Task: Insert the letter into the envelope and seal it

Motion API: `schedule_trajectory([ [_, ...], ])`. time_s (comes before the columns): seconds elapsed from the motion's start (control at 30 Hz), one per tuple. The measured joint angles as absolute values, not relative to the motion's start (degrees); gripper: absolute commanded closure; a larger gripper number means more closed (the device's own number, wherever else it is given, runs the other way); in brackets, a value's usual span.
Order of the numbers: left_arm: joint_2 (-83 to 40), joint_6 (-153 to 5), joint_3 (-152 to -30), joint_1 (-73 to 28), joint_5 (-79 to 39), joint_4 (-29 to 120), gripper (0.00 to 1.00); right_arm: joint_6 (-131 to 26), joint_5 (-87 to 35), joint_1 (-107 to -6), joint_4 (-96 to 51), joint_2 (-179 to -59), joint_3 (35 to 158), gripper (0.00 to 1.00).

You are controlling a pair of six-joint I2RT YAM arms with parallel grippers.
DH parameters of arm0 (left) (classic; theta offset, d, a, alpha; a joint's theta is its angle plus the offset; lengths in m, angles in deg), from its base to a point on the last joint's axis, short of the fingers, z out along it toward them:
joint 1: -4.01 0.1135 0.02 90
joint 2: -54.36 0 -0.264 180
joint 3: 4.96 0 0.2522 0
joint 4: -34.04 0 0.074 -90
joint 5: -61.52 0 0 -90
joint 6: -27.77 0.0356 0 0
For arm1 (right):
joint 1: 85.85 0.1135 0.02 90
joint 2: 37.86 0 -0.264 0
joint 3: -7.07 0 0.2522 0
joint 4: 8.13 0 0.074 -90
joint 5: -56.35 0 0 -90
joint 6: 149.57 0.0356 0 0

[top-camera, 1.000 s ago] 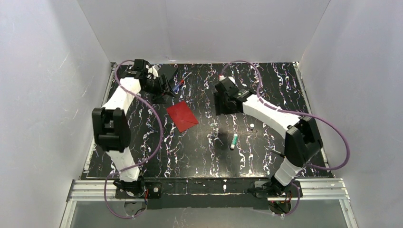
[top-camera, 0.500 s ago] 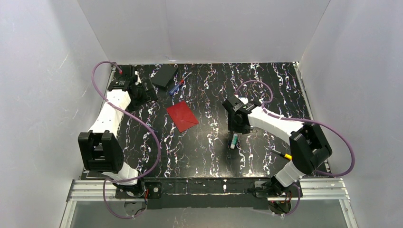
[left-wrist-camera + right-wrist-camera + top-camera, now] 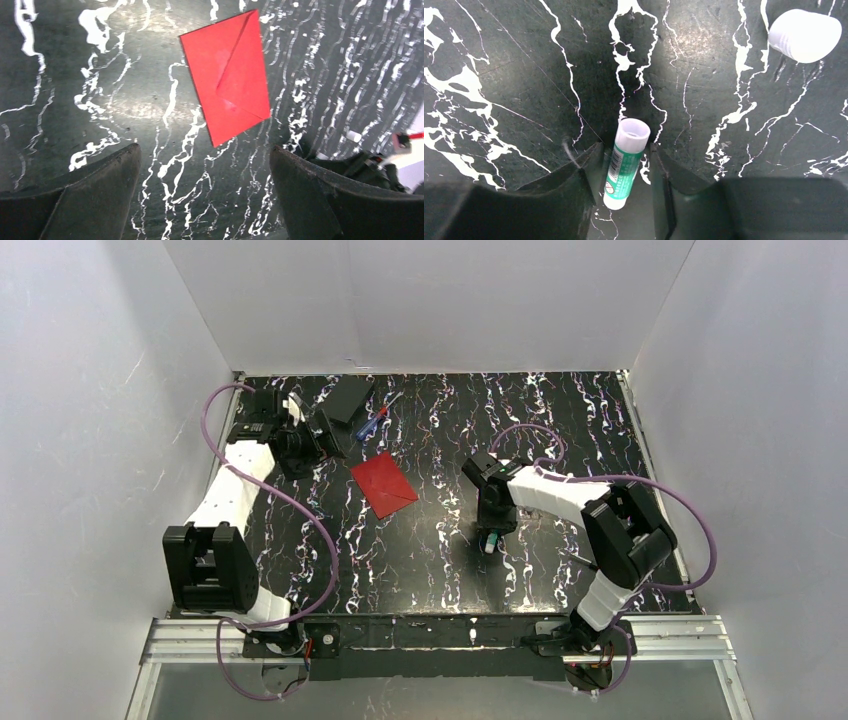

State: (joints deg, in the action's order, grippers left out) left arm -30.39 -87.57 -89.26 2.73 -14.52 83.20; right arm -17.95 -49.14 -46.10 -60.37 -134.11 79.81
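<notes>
The red envelope [image 3: 383,483] lies flat on the black marbled table, left of the middle, with its triangular flap folded down [image 3: 227,75]. The letter is not in view. My left gripper [image 3: 310,440] hovers to the left of the envelope, open wide [image 3: 205,150] with only bare table between its fingers. My right gripper [image 3: 491,530] is low at the table, right of the middle. Its fingers stand on either side of a green and white glue stick [image 3: 624,167] that lies uncapped on the table. A narrow gap shows beside the stick, so the gripper [image 3: 625,147] is open.
A white cap [image 3: 805,35] lies just beyond the right gripper. A flat black rectangular object [image 3: 348,398] and a blue and red screwdriver [image 3: 378,418] lie at the back left. A thin yellow-tipped tool [image 3: 590,563] lies by the right arm. White walls enclose the table.
The left gripper has opened wide and pulled back beside the envelope. The right gripper came nearer and down over the glue stick, its jaws narrowing.
</notes>
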Motion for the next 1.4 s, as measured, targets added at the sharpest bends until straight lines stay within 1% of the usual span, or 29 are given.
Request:
schedule_trajectory([
  [0.1,-30.4,-87.9,-88.8,2.3,-10.9,81.3,0.04,-17.7,-49.1,-46.1,-59.4,-134.7,79.8,0.65],
  [0.17,-30.4,-88.2,-88.4,1.2,-8.1,79.5,0.05,-17.6,-49.3,-46.1,-58.4,-134.7,79.7,0.67],
  [0.3,-30.4,-88.8,-87.0,-2.5,-2.7,75.6,0.07,-17.8,-50.3,-46.1,-56.3,-134.7,79.5,0.77],
  [0.33,-30.4,-88.9,-86.5,-3.7,-1.2,74.6,0.08,-18.0,-50.5,-46.1,-55.6,-134.7,79.4,0.78],
  [0.5,-30.5,-90.2,-82.8,-8.5,7.9,67.3,0.08,-20.0,-50.0,-46.3,-51.6,-133.4,79.2,0.77],
  [0.67,-30.5,-94.8,-77.9,-12.0,17.8,54.4,0.08,-21.6,-45.5,-47.0,-42.7,-123.2,79.2,0.74],
  [0.8,-30.5,-97.0,-77.8,-14.0,22.0,48.5,0.12,-20.5,-40.4,-47.7,-33.2,-117.0,80.6,0.73],
  [0.93,-30.5,-98.0,-79.7,-15.8,23.8,44.7,0.15,-18.7,-35.0,-48.3,-25.7,-116.2,82.3,0.73],
  [1.03,-30.5,-99.5,-80.9,-16.7,24.9,41.4,0.17,-16.9,-30.9,-48.4,-22.7,-116.2,82.7,0.73],
  [1.1,-30.8,-100.6,-81.8,-16.8,25.5,39.7,0.21,-15.7,-28.7,-48.4,-21.1,-116.2,83.0,0.72],
  [1.2,-31.8,-101.9,-83.3,-16.9,26.4,37.5,0.35,-13.9,-26.2,-48.6,-19.4,-116.2,83.3,0.72],
  [1.27,-32.5,-102.9,-83.8,-16.9,26.8,36.1,0.42,-12.9,-25.1,-48.7,-18.1,-116.2,83.4,0.72],
  [1.4,-33.2,-104.1,-84.0,-17.1,27.6,34.6,0.51,-11.1,-23.5,-49.2,-16.8,-116.3,83.9,0.72],
])
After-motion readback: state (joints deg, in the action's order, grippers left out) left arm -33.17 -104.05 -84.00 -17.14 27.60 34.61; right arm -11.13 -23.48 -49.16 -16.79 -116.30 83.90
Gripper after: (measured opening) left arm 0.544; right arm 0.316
